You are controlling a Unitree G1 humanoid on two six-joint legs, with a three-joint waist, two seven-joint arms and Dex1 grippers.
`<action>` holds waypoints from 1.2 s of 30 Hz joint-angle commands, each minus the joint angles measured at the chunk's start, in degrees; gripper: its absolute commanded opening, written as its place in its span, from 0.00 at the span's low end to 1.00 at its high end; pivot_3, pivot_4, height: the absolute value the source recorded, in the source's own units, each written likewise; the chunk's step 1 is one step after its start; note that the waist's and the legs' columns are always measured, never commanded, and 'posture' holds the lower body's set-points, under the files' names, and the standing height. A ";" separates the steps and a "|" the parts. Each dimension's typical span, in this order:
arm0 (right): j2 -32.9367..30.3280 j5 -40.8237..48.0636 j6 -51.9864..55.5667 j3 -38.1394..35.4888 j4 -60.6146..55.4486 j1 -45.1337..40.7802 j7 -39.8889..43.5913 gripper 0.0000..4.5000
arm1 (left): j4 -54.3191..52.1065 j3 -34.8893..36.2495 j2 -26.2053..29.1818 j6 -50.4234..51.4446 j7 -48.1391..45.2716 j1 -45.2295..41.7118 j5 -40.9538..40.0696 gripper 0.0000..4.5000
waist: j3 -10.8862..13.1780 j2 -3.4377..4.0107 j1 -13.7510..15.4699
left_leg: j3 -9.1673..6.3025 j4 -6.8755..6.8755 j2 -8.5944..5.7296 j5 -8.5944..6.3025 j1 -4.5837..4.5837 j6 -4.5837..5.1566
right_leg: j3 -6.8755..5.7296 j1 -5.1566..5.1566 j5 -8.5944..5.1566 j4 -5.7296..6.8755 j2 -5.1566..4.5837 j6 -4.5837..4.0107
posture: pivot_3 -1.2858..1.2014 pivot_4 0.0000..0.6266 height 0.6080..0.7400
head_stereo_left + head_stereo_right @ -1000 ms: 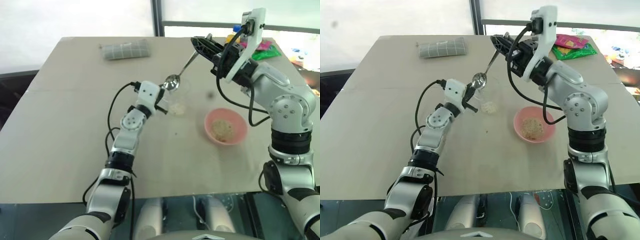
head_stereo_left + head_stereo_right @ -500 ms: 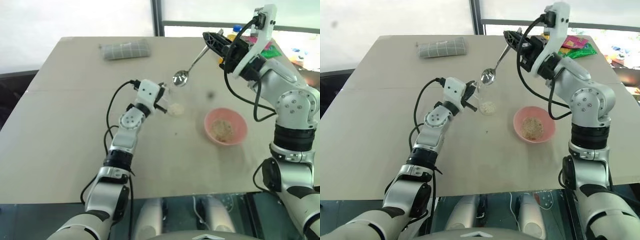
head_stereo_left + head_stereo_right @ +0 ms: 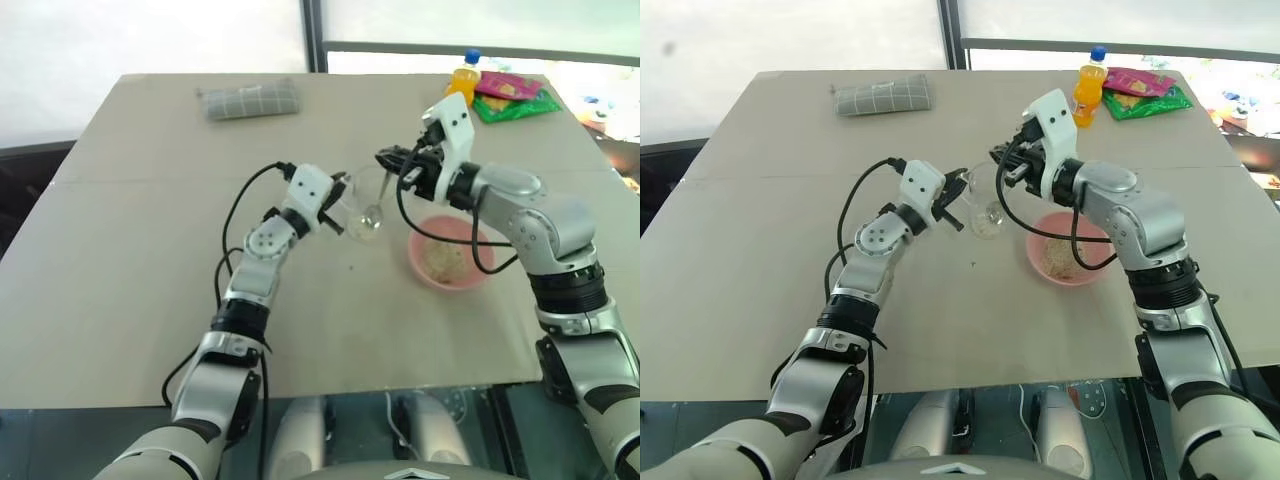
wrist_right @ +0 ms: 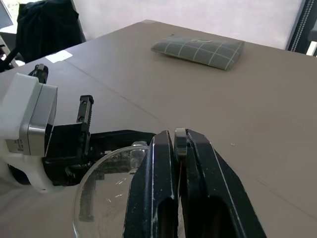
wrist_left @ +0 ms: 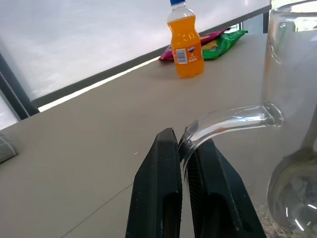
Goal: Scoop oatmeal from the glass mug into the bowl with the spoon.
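Observation:
The clear glass mug (image 3: 363, 203) stands mid-table, and my left gripper (image 5: 182, 140) is shut on its curved handle (image 5: 233, 119). Just above the mug's rim, my right gripper (image 4: 179, 135) is shut on the spoon's thin handle. The spoon (image 3: 373, 213) reaches down into the mug, and its silver bowl shows through the glass (image 5: 295, 191). Pale oatmeal lies at the mug's bottom (image 3: 985, 226). More oatmeal (image 3: 445, 258) sits in the pink bowl (image 3: 480, 262), right of the mug and under my right forearm.
An orange drink bottle (image 3: 1088, 75) and bright snack packets (image 3: 1148, 95) stand at the far right of the table. A folded grey checked cloth (image 3: 881, 95) lies at the far left. Bare tabletop runs along the near edge.
My right gripper has come down from high over the table's back and lowered the spoon into the mug. The left gripper has kept its hold on the mug's handle.

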 commanded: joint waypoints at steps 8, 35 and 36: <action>8.14 13.46 20.76 -17.93 -1.27 -1.54 -11.10 0.00 | -0.30 -0.32 -0.15 -2.72 0.38 -1.69 -0.05 0.01 | 0.00 0.00 0.27 | -0.02 0.01 0.00 0.00 0.00 -0.01 | -0.03 0.02 0.00 0.03 -0.01 0.00 | 0.52 0.24 0.83; 5.73 33.71 31.56 -50.71 5.32 -7.67 -38.69 0.00 | 16.04 -0.09 -7.57 -16.19 5.52 -9.16 1.02 0.01 | 0.00 0.00 0.72 | 0.01 -0.02 -0.01 -0.11 -0.01 0.18 | -0.01 0.01 0.00 0.02 -0.01 0.00 | 0.52 0.24 0.83; 5.88 34.54 31.52 -50.84 5.06 -7.40 -39.55 0.00 | 16.38 -0.25 -7.54 -16.76 5.56 -9.31 1.26 0.01 | 0.00 0.00 0.70 | 0.01 -0.02 -0.01 -0.11 0.00 0.19 | -0.01 0.01 0.00 0.02 -0.01 0.00 | 0.52 0.24 0.83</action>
